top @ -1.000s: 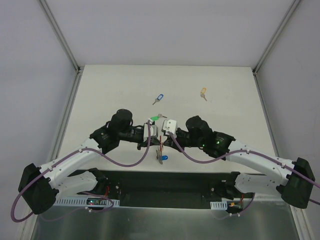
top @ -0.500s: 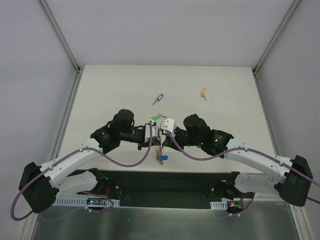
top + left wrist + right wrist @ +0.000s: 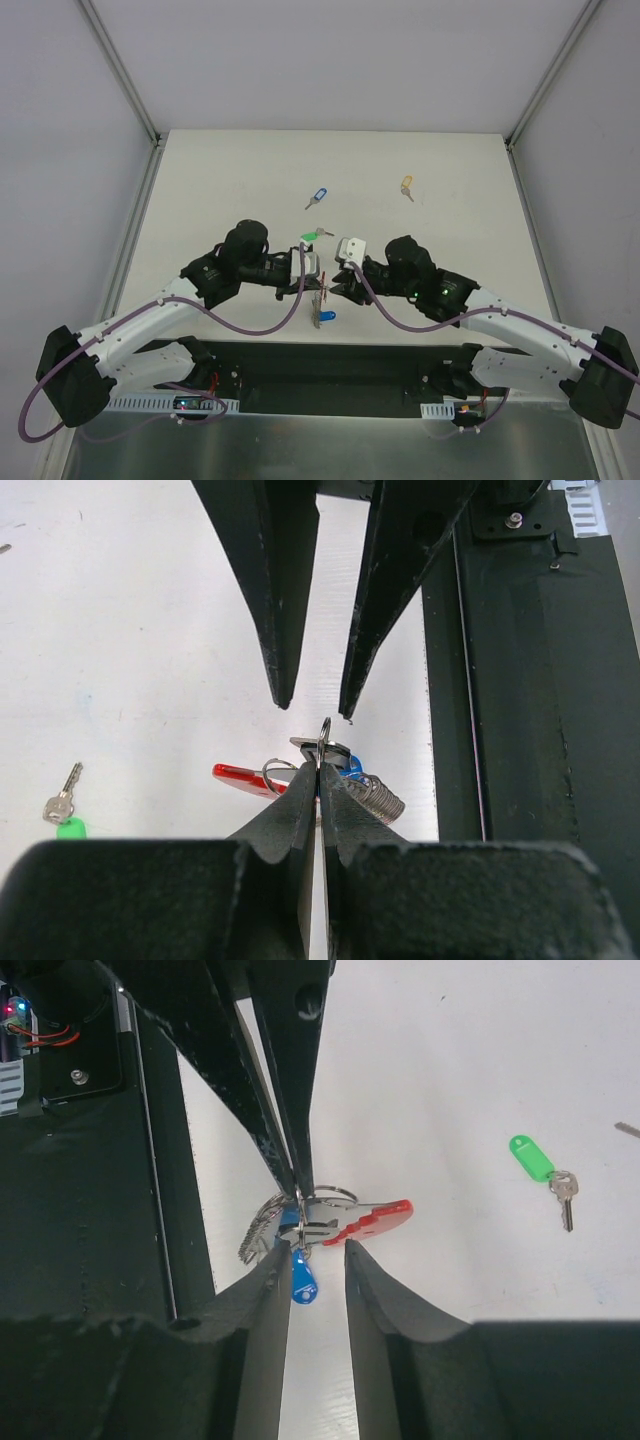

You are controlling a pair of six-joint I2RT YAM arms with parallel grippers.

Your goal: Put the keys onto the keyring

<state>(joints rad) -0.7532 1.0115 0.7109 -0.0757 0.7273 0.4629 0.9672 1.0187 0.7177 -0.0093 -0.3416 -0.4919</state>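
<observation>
Two robot arms meet near the middle of a white table [image 3: 230, 180], close to its near edge, their fingertips almost touching. The left gripper [image 3: 320, 770] has its black fingers pressed together, pinching a thin silver wire ring that stands upright. That ring belongs to the keyring [image 3: 378, 1220], a loop of glossy red band and grey ribbed strap hanging bunched in the air just beneath the fingertips.

A silver key with a blue oblong plastic tag [image 3: 300, 1280] hangs in that bunch (its tag shows under the ring in the right wrist view). The right gripper [image 3: 312, 1252] faces the left one from the right. Its fingers are parted by a narrow gap and hold nothing, with their tips just beside the pinched ring.

A silver key with a green tag [image 3: 312, 238] lies loose on the table just beyond the two grippers. Farther back lies a second blue-tagged key [image 3: 318, 196]. A yellow-tagged key [image 3: 406, 185] lies to the right of that one, well apart from the keyring. A black mat [image 3: 330, 365] runs along the table's near edge.
</observation>
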